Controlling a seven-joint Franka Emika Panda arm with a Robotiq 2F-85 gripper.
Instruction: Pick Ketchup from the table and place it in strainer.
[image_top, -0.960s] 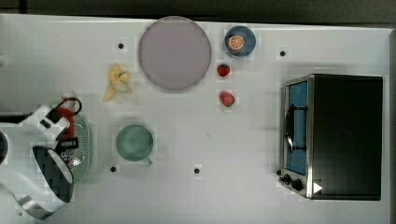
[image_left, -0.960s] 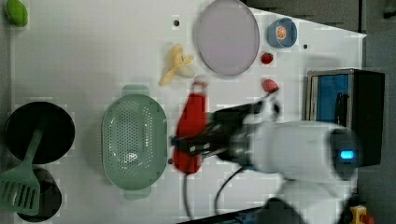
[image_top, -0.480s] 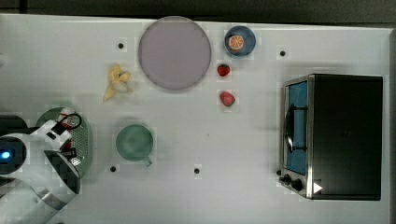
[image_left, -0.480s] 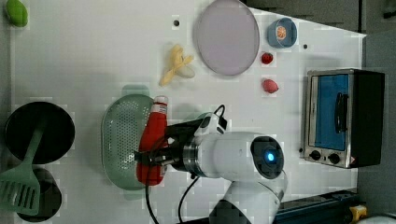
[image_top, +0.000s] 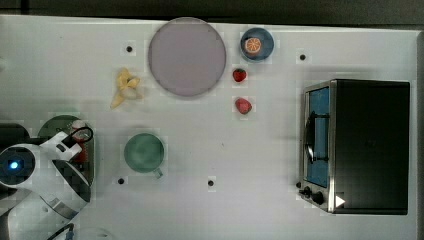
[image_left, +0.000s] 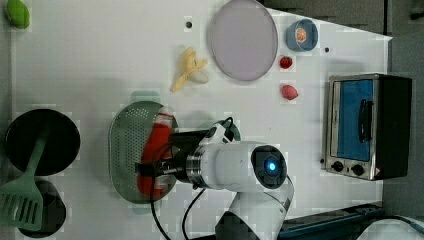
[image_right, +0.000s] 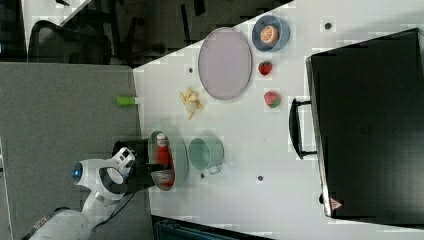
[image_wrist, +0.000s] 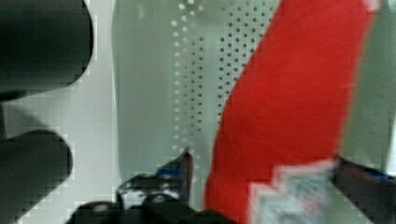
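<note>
The pincer (image_wrist: 264, 158) hangs over the strainer (image_left: 120, 145) with its fingers set either side of the ketchup (image_left: 157, 145). In the wrist view one finger (image_wrist: 184, 163) stands clear of the red bottle with a strip of perforated floor showing between them. The other finger (image_wrist: 359, 172) sits right at the label's edge, and whether it touches is hard to tell. The fingers look spread apart rather than clamped on the bottle.

The ketchup lies on its side inside the strainer, lengthwise along the oval, with its whitish cap end near the rim closest to the banana (image_left: 189, 75). The strainer rests on the white worktop (image_left: 90, 60) at the left view's left, beside a black pan (image_left: 30, 145) that has a green spatula (image_left: 22, 200) across it.

In the top view a darker green cup (image_top: 144, 152) stands just beside the strainer on the top view's right. Farther off are a large grey plate (image_top: 186, 56), two strawberries (image_top: 239, 75) (image_top: 243, 105), and a blue bowl (image_top: 265, 37) holding an orange slice. A toaster oven (image_top: 357, 145) sits well apart at the top view's right.
</note>
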